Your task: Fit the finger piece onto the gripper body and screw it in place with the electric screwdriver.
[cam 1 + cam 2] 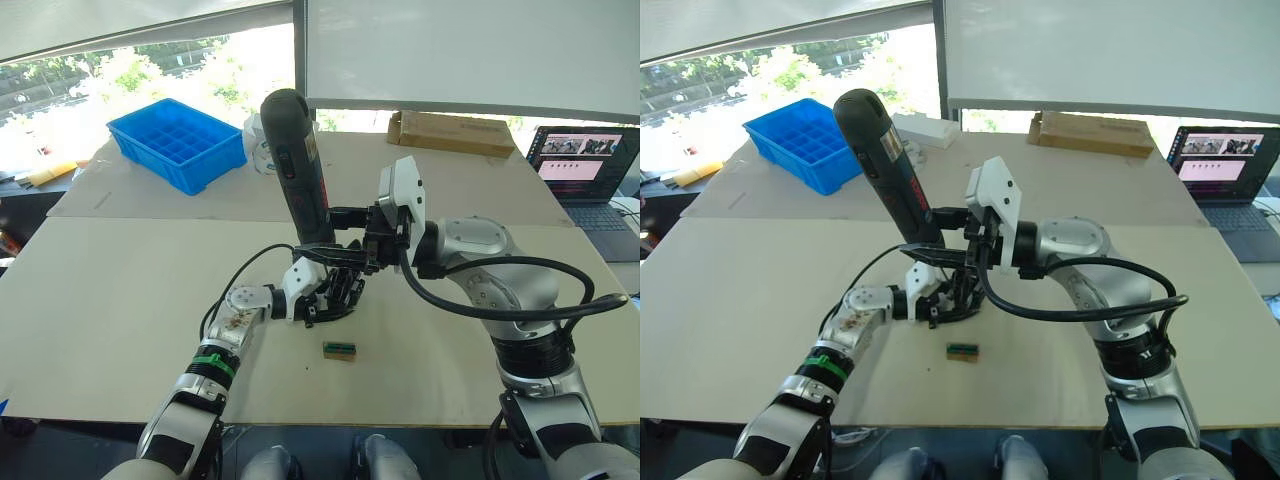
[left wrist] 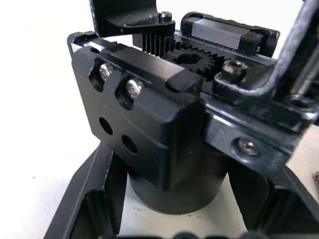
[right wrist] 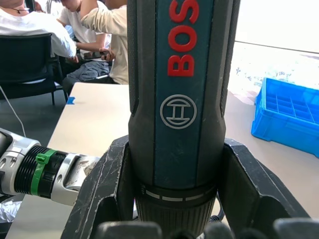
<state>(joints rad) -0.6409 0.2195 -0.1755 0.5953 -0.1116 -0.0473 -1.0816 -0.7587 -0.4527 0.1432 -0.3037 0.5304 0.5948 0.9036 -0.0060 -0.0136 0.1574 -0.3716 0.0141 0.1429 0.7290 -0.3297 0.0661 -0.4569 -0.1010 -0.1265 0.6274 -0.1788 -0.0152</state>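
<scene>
blue bin [image 1: 180, 145] at table's far left, compartments look bare

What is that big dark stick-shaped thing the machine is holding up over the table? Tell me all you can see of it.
It is an electric screwdriver: a long, thick, dark cylinder with a rounded top end, apparently plastic, with red lettering and a round emblem on a blue-grey strip along its side. It stands nearly upright, leaning a little to the robot's left, top end highest. The right tool clamps it near its lower end, a black finger on each side. Its lower end points down at the gripper body on the table; its tip is hidden.
</scene>
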